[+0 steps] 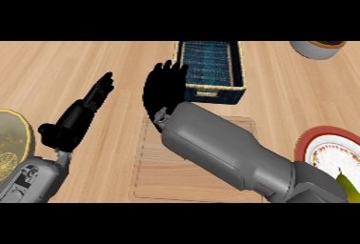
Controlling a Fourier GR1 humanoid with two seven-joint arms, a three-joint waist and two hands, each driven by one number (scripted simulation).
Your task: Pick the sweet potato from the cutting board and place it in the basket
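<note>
The wooden cutting board point(151, 176) lies at the centre front, and my right forearm crosses most of it. No sweet potato shows anywhere; whether it is under the arm or the hand I cannot tell. My right hand point(163, 93) is past the board's far edge, back towards me, right beside the front left corner of the basket point(219, 91). That basket is a dark blue woven rectangle at the centre back, and the part of its inside that shows holds nothing. My left hand point(81, 114) rests open at the left, fingers up.
A yellow patterned plate point(10, 143) sits at the left edge. A red-rimmed white plate point(322, 147) with something yellow-green on it is at the right edge. A grey bowl point(316, 49) stands at the back right.
</note>
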